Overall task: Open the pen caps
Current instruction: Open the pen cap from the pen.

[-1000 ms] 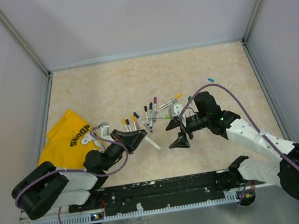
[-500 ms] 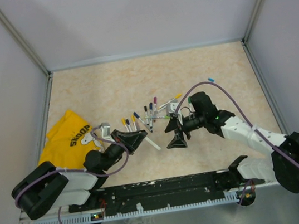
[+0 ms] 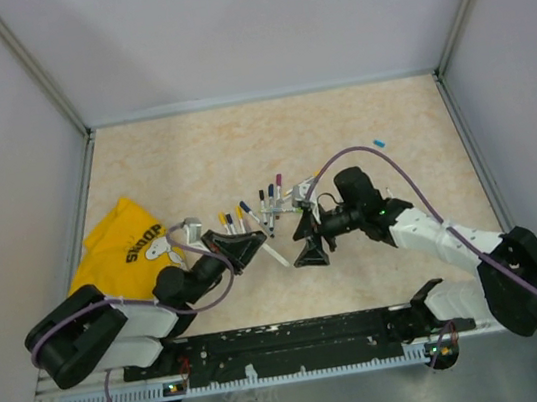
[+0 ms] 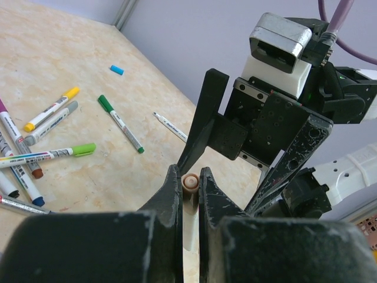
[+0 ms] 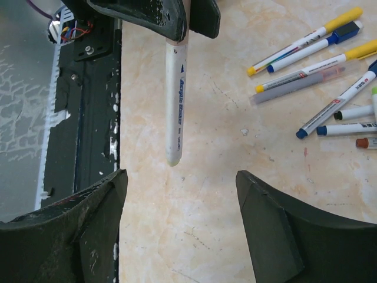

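My left gripper is shut on a white pen, and the barrel sticks out toward my right gripper. In the left wrist view the pen's beige end shows between the closed jaws, with one of the right gripper's fingers just beyond it. From the right wrist, the pen points down at the gap of my open right gripper. Its pale rounded end stops just short of the fingertips and touches neither. Several loose pens with coloured ends lie behind on the table.
A yellow cloth lies at the left by the left arm. A small blue cap sits alone toward the back right. The black base rail runs along the near table edge. Walls close in the table on three sides.
My right gripper has moved left, closer to the free end of the held pen, staying open. The left gripper and its pen have stayed still.
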Controlling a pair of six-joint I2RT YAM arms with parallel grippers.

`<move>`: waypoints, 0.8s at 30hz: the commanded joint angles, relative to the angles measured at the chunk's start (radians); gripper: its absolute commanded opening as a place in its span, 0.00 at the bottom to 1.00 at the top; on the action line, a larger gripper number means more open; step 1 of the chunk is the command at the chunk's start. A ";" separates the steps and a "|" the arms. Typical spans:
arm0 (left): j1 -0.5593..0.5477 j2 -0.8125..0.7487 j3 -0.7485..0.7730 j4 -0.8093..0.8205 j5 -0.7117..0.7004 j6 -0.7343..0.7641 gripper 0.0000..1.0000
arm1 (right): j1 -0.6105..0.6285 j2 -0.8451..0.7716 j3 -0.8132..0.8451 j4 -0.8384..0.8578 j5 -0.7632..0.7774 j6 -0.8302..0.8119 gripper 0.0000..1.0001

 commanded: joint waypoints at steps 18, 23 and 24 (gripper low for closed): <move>-0.028 0.121 0.140 0.264 0.038 -0.043 0.00 | 0.112 0.066 -0.027 0.316 0.146 0.176 0.50; -0.028 0.102 0.132 0.264 0.022 -0.031 0.00 | 0.114 0.063 -0.025 0.311 0.104 0.158 0.05; -0.028 0.095 0.129 0.264 0.012 -0.027 0.00 | 0.113 0.064 -0.022 0.305 0.090 0.150 0.01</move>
